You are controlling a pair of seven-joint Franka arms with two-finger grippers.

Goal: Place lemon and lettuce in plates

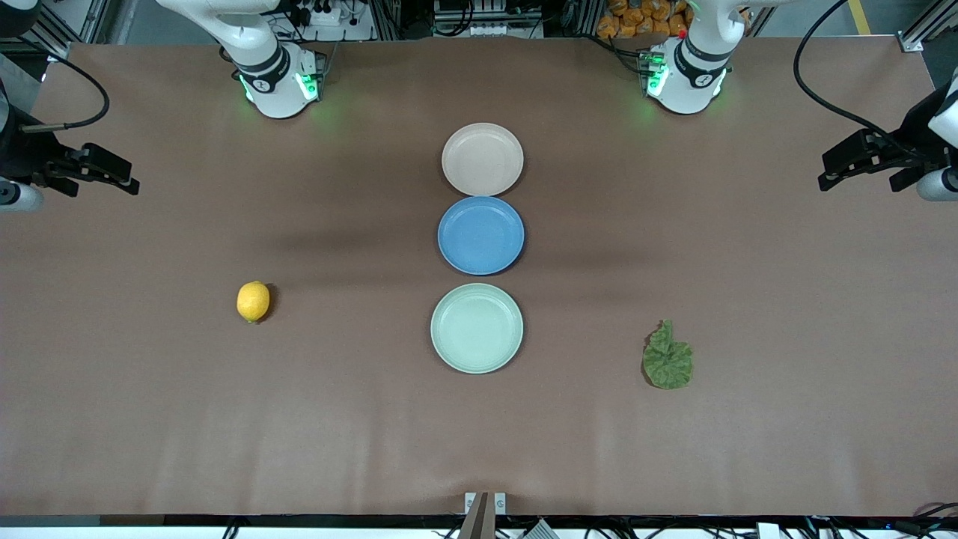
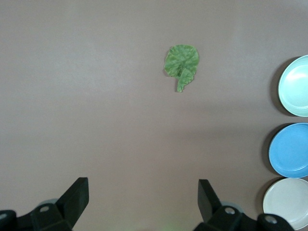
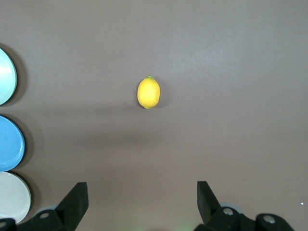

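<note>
- Three plates in a row mid-table, running from the bases toward the front camera: beige plate (image 1: 482,159) farthest, blue plate (image 1: 480,234) between, mint plate (image 1: 477,328) nearest. Beige and blue rims touch or nearly so; small gap between blue and mint. All three hold nothing.
- Lemon (image 1: 253,301) lies on the table (image 1: 150,419) toward the right arm's end, well apart from the plates, roughly level with the gap between blue and mint. Long axis runs roughly toward the bases.
- Lettuce (image 1: 667,358) lies flat on the table toward the left arm's end, well apart from the plates, slightly nearer the front camera than the lemon. Stem points toward the bases.
- Right gripper (image 1: 97,171) is up over the table edge at its own end, fingers spread wide, nothing between them. Right wrist view: lemon (image 3: 148,92) sits ahead of the fingers (image 3: 74,199), not touching.
- Left gripper (image 1: 853,161) mirrors it at its own end, jaws wide apart, holding nothing. Left wrist view: lettuce (image 2: 182,65) well ahead of the fingers (image 2: 76,195).
- Both arms waiting.
</note>
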